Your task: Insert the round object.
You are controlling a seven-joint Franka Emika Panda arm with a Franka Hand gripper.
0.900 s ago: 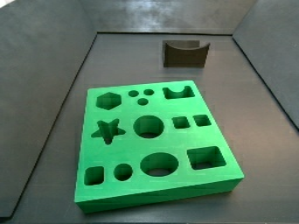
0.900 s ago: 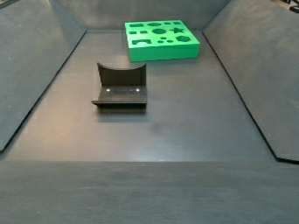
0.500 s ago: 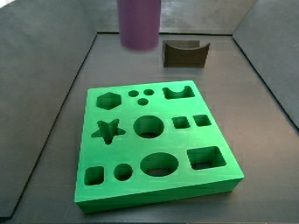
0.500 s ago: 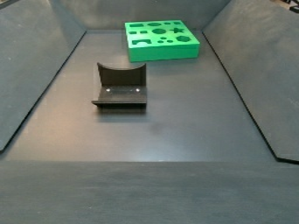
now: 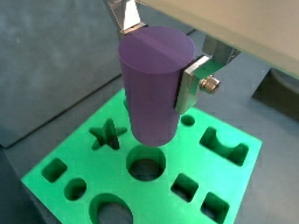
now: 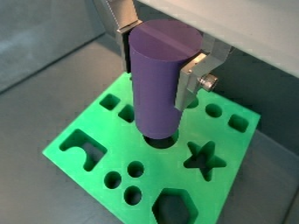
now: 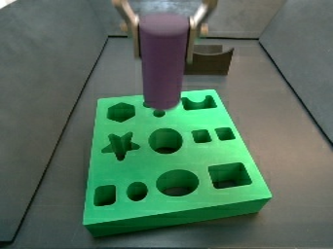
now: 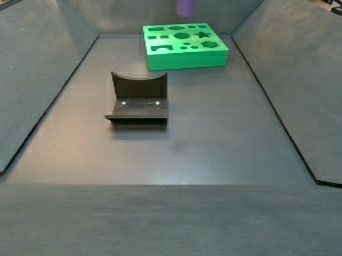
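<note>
The round object (image 7: 163, 58), a tall dull purple cylinder, hangs upright over the green board (image 7: 143, 165). My gripper (image 7: 163, 12) is shut on its upper end. Both wrist views show the cylinder (image 5: 155, 83) (image 6: 158, 79) clamped between the silver fingers (image 5: 191, 77) (image 6: 193, 74) of the gripper (image 5: 162, 48) (image 6: 160, 57). Its lower end is a little above the board (image 5: 193, 157) (image 6: 100, 127), over the middle round hole (image 5: 146, 164). In a side view only the cylinder's lower end (image 8: 189, 8) shows, above the board (image 8: 187, 60).
The dark fixture (image 8: 138, 98) with a curved notch stands on the grey floor apart from the board, and also shows in a side view (image 7: 208, 60). The board has star, hexagon, square and other round holes. Sloping grey walls (image 8: 40, 90) close in the floor.
The gripper with the purple cylinder has come into view from the back and moved down and forward over the green board. The board and fixture have not moved.
</note>
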